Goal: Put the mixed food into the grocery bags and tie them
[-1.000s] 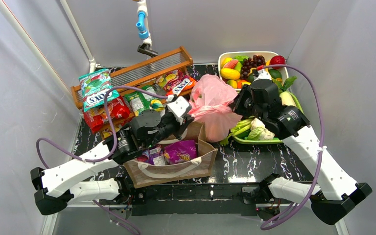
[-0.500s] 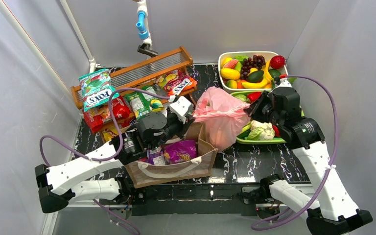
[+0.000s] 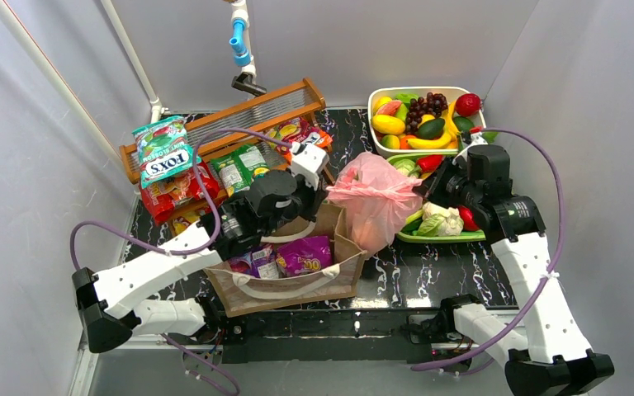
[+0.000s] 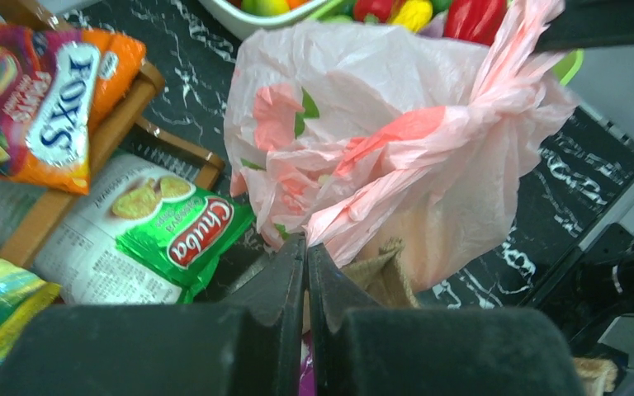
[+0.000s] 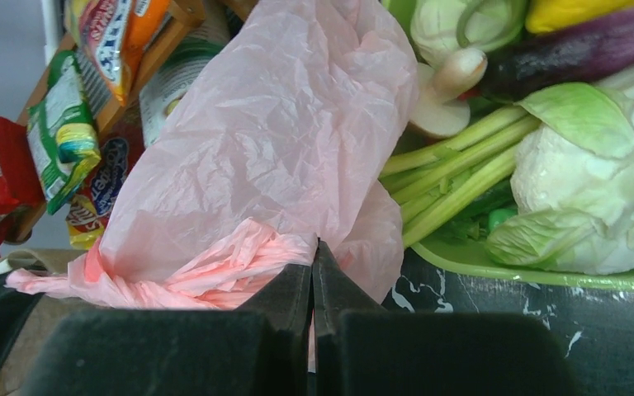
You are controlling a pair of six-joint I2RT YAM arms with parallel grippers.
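Beside brown tote (image 3: 297, 290), pink bag (image 3: 376, 206), handles seemingly taut crosswise between left pincer (image 4: 307, 252) and right pincer (image 5: 314, 262), both pinching it.

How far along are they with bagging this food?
Done: purple packets sit in the brown tote, and the pink bag bulges. In hand: left end effector and right end effector pinch its twisted handles. Left: finishing the knot, plus Fox's packets and grapes outside.

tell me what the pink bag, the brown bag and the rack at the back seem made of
Pink bag: thin plastic film, translucent and faintly glossy; it crinkles and bunches into strands.
Brown bag: probably jute or coarse woven cloth, matte, with frayed fibres at an edge.
Rack: wood frame with a smooth warm-brown finish; the grey slats may be metal or plastic.
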